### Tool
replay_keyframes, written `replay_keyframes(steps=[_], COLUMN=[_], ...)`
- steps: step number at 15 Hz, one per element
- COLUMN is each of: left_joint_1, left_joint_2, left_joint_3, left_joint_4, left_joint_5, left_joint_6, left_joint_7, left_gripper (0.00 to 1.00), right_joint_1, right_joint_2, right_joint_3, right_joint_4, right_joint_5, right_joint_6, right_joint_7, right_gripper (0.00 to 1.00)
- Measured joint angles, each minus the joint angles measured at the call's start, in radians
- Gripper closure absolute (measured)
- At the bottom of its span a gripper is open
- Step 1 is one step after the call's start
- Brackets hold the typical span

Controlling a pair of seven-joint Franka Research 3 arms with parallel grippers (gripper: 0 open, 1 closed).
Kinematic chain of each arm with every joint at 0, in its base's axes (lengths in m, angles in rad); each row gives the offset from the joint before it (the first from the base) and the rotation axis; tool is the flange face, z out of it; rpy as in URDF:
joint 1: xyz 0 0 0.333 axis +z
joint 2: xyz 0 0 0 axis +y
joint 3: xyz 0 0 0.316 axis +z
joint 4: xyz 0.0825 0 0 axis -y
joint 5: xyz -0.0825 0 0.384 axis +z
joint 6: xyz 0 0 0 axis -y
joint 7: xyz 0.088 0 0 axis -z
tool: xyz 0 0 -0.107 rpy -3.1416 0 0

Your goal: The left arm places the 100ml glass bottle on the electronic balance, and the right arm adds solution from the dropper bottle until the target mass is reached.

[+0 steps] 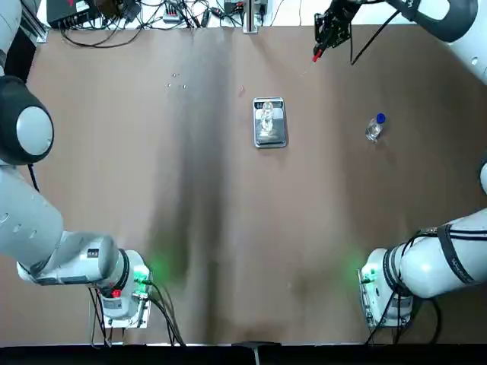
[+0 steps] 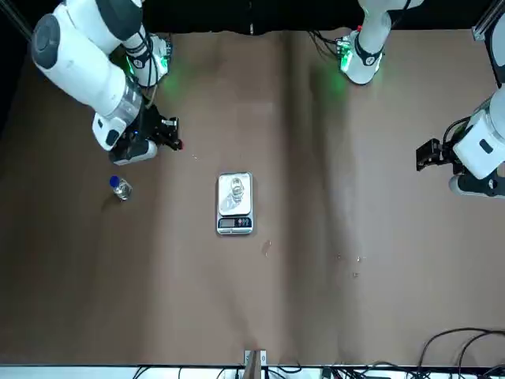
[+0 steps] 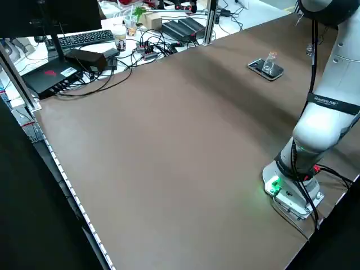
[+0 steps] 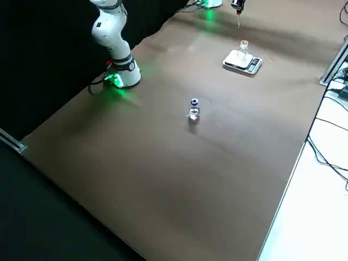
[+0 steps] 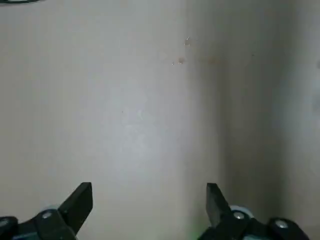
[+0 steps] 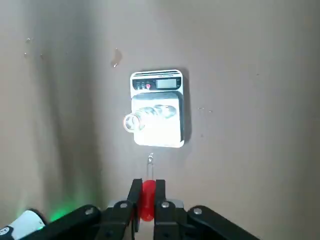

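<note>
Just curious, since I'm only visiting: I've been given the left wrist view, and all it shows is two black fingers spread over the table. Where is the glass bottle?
Observer: The glass bottle stands on the pan of the balance.
Visitor: So the left gripper isn't holding it. What about the other one?
Observer: The right gripper pinches the red dropper bulb, with the glass tip beside the balance in the right wrist view.
Visitor: And where is the bottle the dropper belongs to?
Observer: The blue-collared bottle stands on the table, on the right arm's side of the balance.
</note>
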Motion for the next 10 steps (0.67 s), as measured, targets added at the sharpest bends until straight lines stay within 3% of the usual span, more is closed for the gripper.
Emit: replay_keyframes(steps=[10], left_joint_1=[0.0], left_joint_2=[0.0], left_joint_3=[0.0], left_joint_4=[0.0], left_joint_5=[0.0], left_joint_6=[0.0], left_joint_7=[0.0], left_gripper=[0.0], right_joint_1=[0.127], right_joint_2=[0.08], right_joint_3=[-0.001], right_joint_4=[0.0], right_joint_5=[0.0], right_joint_6=[0.137], right_joint_7=[0.095], right_gripper=[0.86])
